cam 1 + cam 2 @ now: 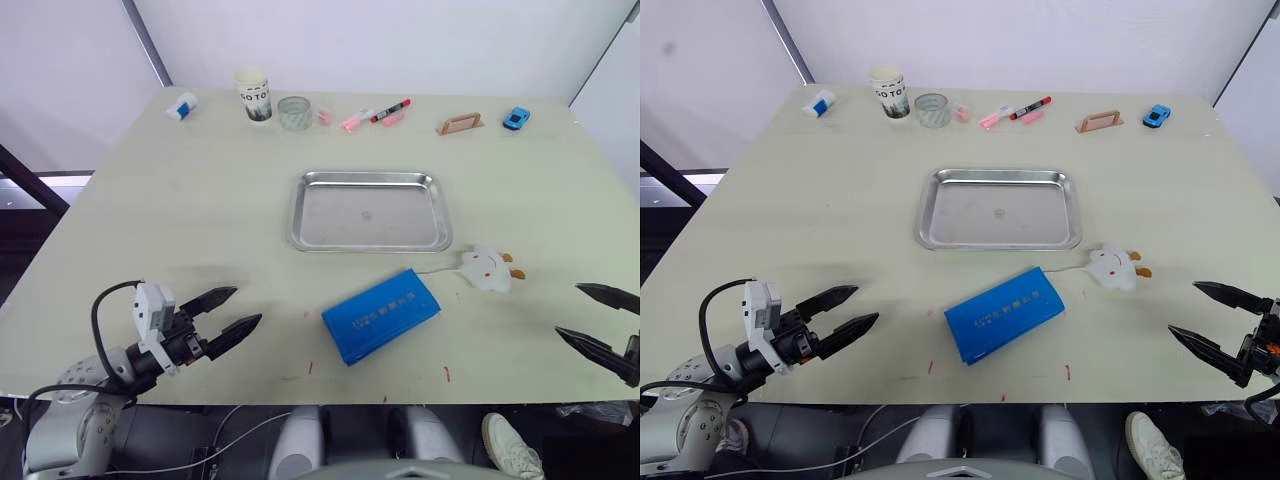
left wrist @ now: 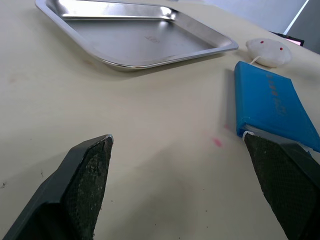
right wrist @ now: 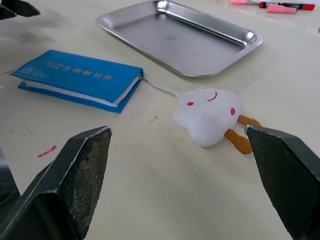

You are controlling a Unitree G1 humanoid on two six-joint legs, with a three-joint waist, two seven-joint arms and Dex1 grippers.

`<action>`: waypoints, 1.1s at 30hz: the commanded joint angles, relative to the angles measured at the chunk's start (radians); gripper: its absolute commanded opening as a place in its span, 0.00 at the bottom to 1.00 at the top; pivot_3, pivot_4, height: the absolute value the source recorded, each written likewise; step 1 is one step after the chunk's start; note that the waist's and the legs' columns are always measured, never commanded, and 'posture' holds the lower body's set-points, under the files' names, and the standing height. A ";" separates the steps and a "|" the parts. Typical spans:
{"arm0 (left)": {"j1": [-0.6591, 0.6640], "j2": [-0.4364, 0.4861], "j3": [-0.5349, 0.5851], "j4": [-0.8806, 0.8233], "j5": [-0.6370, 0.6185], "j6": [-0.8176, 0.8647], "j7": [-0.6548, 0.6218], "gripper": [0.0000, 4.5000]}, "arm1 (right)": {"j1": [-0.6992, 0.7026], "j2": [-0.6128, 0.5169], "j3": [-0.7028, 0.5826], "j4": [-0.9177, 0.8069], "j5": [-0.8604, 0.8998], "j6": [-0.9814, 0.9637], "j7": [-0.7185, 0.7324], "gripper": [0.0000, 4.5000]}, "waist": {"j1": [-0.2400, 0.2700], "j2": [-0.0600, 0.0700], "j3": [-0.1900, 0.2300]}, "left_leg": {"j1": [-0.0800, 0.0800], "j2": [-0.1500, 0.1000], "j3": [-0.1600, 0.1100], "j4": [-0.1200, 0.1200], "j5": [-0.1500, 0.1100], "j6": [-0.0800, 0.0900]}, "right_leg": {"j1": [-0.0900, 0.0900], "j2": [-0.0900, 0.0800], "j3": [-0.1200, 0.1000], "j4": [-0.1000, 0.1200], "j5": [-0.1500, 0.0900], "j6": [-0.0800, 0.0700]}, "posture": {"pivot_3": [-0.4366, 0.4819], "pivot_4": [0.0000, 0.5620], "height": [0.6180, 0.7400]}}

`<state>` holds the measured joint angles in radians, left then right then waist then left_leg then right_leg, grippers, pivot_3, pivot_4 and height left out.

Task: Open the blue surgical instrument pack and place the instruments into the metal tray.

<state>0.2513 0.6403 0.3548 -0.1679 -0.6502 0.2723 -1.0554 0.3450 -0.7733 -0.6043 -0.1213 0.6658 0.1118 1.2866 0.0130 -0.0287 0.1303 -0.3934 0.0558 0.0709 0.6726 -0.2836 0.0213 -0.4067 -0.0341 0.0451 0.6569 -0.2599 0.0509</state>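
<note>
while both arms hang low near the front edge of the table (image 1: 150, 200), i see the blue surgical instrument pack (image 1: 381, 315) lying closed and flat, just in front of the metal tray (image 1: 370, 210), which sits with nothing in it. a white plush toy (image 1: 487, 268) lies just right of the pack, a thin cord running from it to the pack's corner. my left gripper (image 1: 229, 313) is well to the left of the pack, fingers spread apart and holding nothing. my right gripper (image 1: 1206, 317) is well to the pack's right, past the toy, its fingers likewise parted. beyond the tray, along the far edge, stand a paper cup (image 1: 254, 95), a glass (image 1: 294, 112), marker pens (image 1: 375, 115) and a small blue toy car (image 1: 516, 118)
</note>
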 commanded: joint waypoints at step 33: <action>-0.134 0.097 -0.283 -0.191 0.060 0.187 -0.014 0.16 | -0.599 -0.125 0.667 -0.062 -0.335 0.253 -0.174 0.00 | -0.001 0.002 0.000 | -0.002 0.000 0.000 0.001 0.000 0.000 | -0.002 0.000 0.000 0.000 0.000 0.000 | 0.48 0.27 1.00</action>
<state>0.1307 0.7352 0.0941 -0.3444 -0.6074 0.4616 -1.0711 -0.1900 -0.9028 0.0160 -0.2053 0.3782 0.3976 1.0926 0.0120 -0.0271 0.1302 -0.3952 0.0558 0.0710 0.6735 -0.2836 0.0213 -0.4084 -0.0336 0.0453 0.6573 -0.2599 0.0507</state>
